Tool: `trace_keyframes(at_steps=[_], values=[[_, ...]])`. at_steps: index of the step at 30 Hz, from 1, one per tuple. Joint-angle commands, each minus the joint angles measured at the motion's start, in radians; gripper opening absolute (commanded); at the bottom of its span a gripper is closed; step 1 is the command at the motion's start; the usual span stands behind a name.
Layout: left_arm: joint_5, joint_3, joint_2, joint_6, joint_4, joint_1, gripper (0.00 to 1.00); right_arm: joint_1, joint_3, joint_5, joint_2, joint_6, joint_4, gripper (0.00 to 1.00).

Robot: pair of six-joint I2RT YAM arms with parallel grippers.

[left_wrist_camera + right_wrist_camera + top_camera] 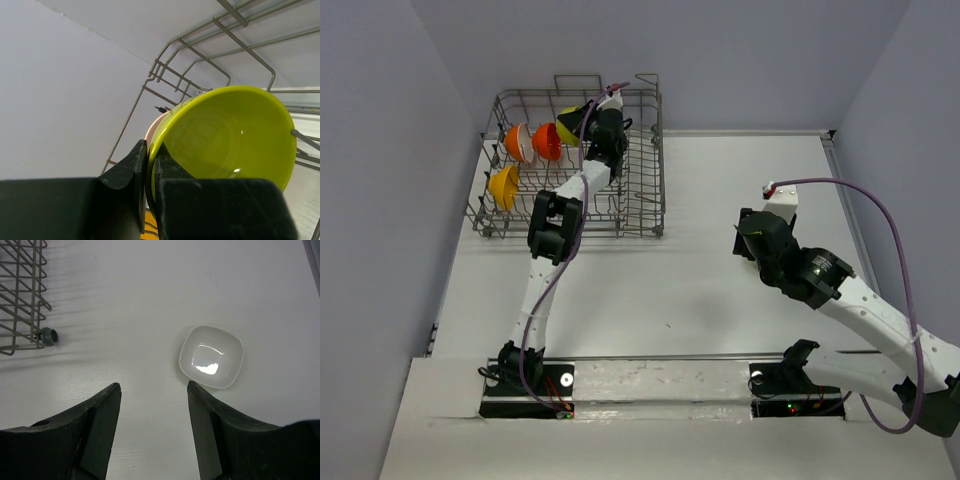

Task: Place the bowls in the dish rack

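Observation:
The grey wire dish rack stands at the far left of the table. My left gripper reaches into its back part and is shut on the rim of the lime green bowl, which it holds tilted among the rack wires. In the top view the lime green bowl is beside the red-orange bowl and the white bowl with an orange-red outside. The yellow-orange bowl stands in the rack nearer the front. My right gripper is open and empty above the table. The plain white bowl lies just ahead of its right finger.
The rack's near corner with a small round foot shows at the left of the right wrist view. A pale bowl rim sits right behind the green bowl. Walls close in the table at the back and on both sides.

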Motion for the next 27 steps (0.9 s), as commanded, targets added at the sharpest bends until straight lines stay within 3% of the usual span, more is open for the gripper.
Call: trace_keyframes(at_steps=[1,13,21,27], values=[[0.034,-0.020,0.000,-0.006,0.065,-0.054,0.16,0.002,-0.009,0.010,-0.022,-0.008,0.042,0.62],[0.040,-0.032,0.007,-0.002,0.071,-0.069,0.34,0.002,-0.009,0.007,-0.028,-0.011,0.045,0.62],[0.043,-0.040,0.013,-0.005,0.071,-0.070,0.41,0.002,-0.011,0.007,-0.030,-0.012,0.047,0.62],[0.043,-0.041,0.013,-0.005,0.071,-0.070,0.52,0.002,-0.012,0.008,-0.030,-0.012,0.048,0.62]])
